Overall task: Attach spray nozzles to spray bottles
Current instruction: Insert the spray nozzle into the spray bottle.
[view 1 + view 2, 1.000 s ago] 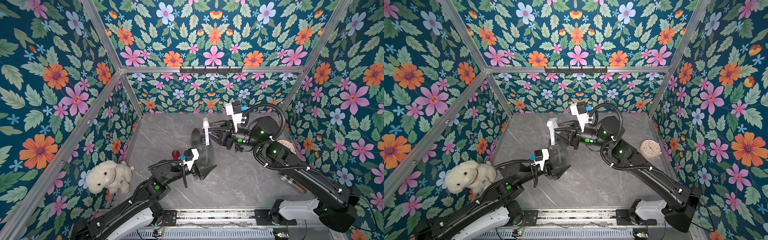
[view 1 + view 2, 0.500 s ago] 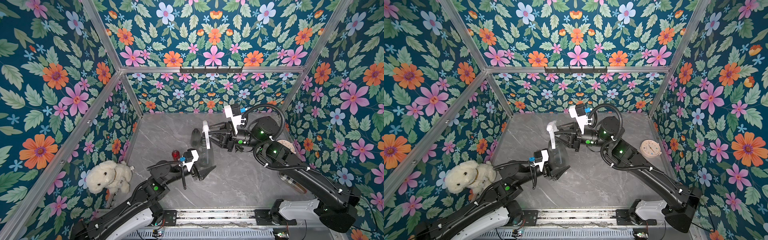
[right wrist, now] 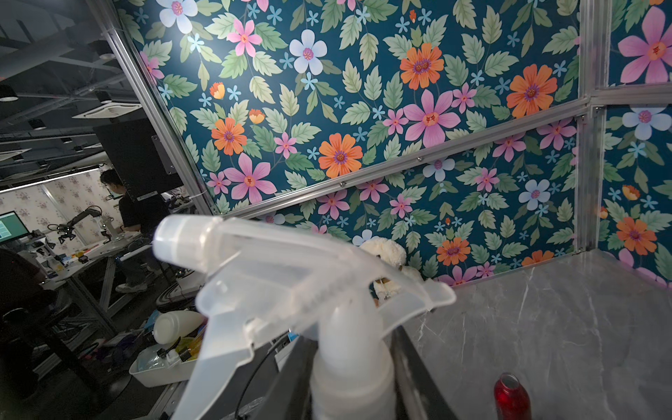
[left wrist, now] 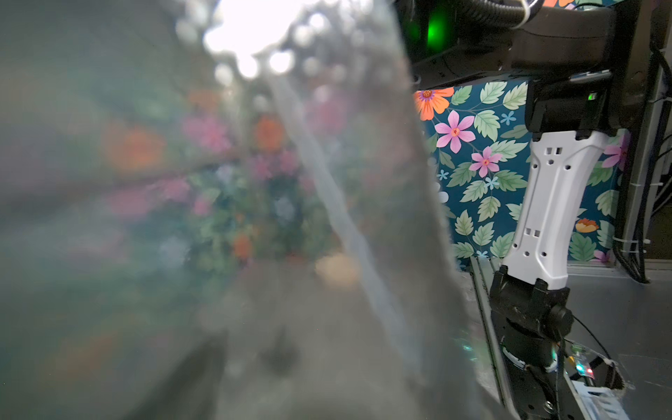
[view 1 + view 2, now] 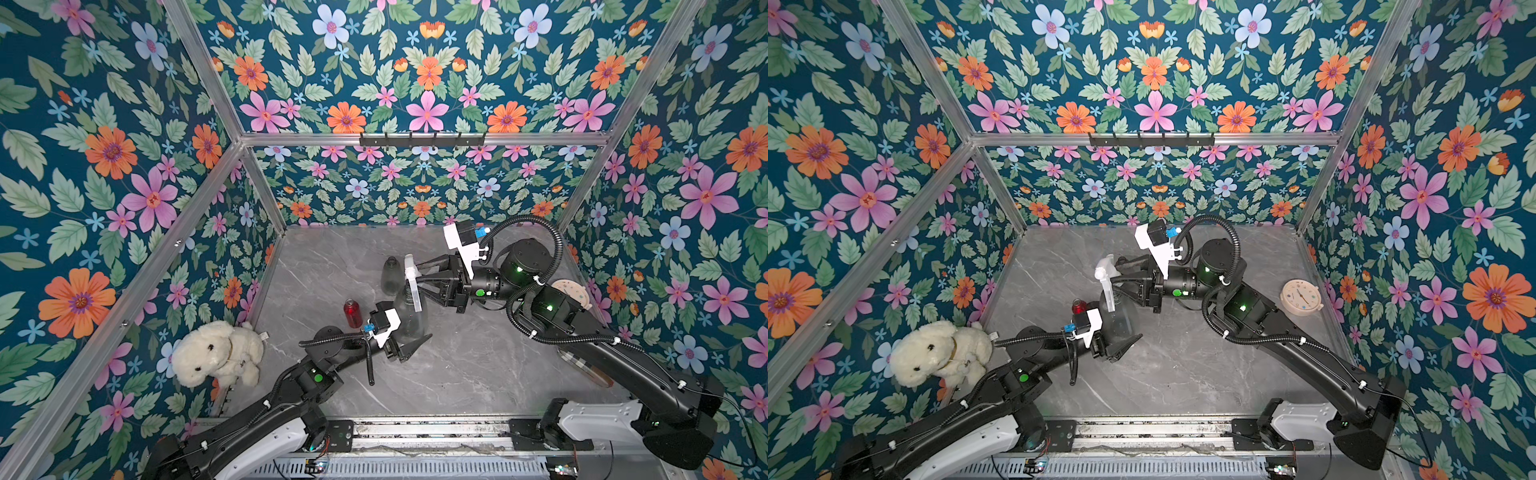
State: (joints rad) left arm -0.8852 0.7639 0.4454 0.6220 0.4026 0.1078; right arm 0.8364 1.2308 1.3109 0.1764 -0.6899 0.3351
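A smoky-grey cone-shaped spray bottle (image 5: 410, 323) stands near the middle of the grey table. My left gripper (image 5: 409, 334) is shut on its wide base, and the bottle (image 4: 254, 218) fills the left wrist view, a dip tube (image 4: 338, 211) showing inside it. A whitish trigger spray nozzle (image 5: 414, 291) sits on its neck. My right gripper (image 5: 419, 281) is shut on the nozzle's collar (image 3: 351, 371), with the trigger head (image 3: 291, 276) above. A second grey bottle (image 5: 390, 276) stands just behind, uncapped. A small red can (image 5: 353, 312) stands to the left.
A white plush toy (image 5: 218, 353) sits at the left wall. A round cream clock (image 5: 1301, 297) lies at the right, and a clear cylinder (image 5: 582, 365) lies under my right arm. Floral walls enclose three sides of the table.
My right wrist has rolled and the nozzle head has shifted a little toward the front, keeping nearly the same direction. The left arm and bottle also shifted slightly toward the front.
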